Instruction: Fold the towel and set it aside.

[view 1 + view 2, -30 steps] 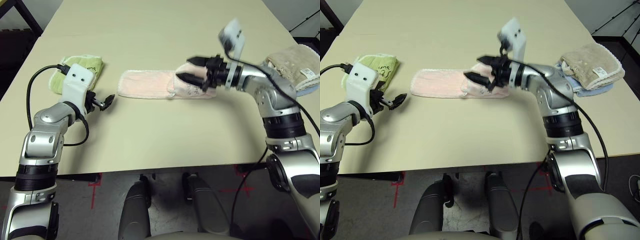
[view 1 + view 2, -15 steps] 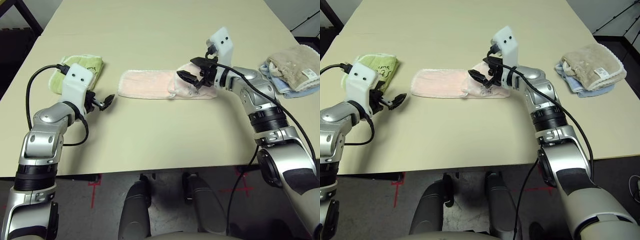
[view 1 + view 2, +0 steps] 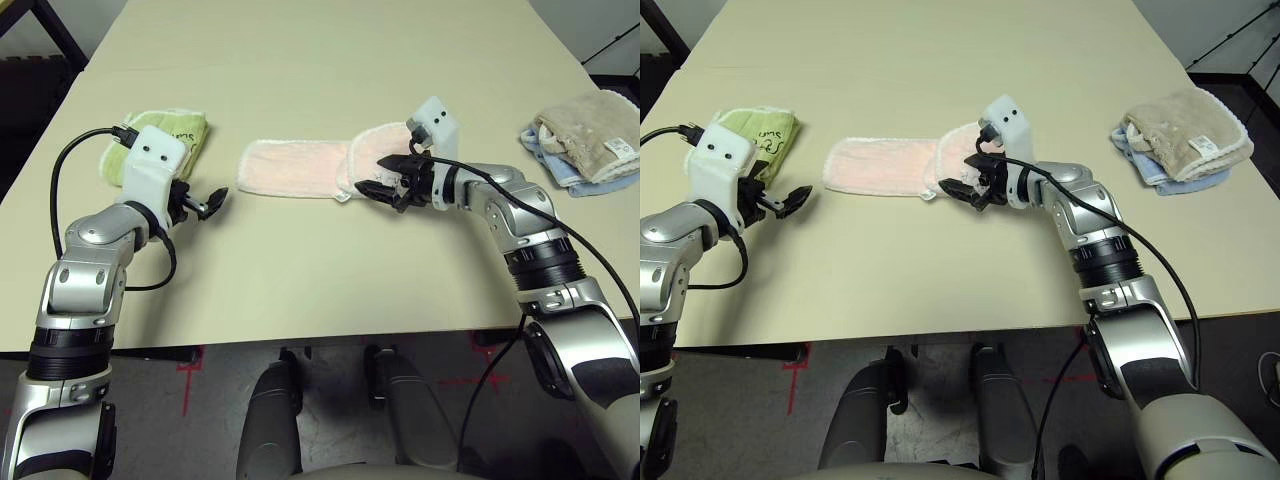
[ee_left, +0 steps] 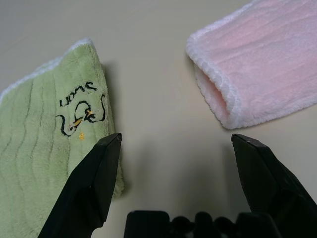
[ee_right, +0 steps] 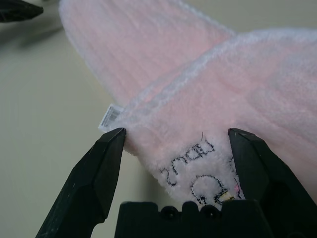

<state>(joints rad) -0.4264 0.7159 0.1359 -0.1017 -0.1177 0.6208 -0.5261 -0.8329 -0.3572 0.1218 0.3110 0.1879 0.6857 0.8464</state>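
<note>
Head views: the right gripper [image 3: 385, 185] has come down from above the pink towel [image 3: 300, 168] to the towel's near right edge, fingers spread on either side of the folded right end. The towel lies mid-table as a long strip, its folded right end slightly shifted. The left gripper [image 3: 212, 201] stays near the green towel [image 3: 180, 132], released. A beige and blue pile [image 3: 585, 140] sits far right.

Left wrist view: spread fingers [image 4: 94, 183] over bare table [image 4: 158, 89], green towel one side, pink towel end [image 4: 257, 74] the other.

Right wrist view: fingers [image 5: 99, 173] straddle the embroidered towel corner [image 5: 198, 158], not clenched on it.
</note>
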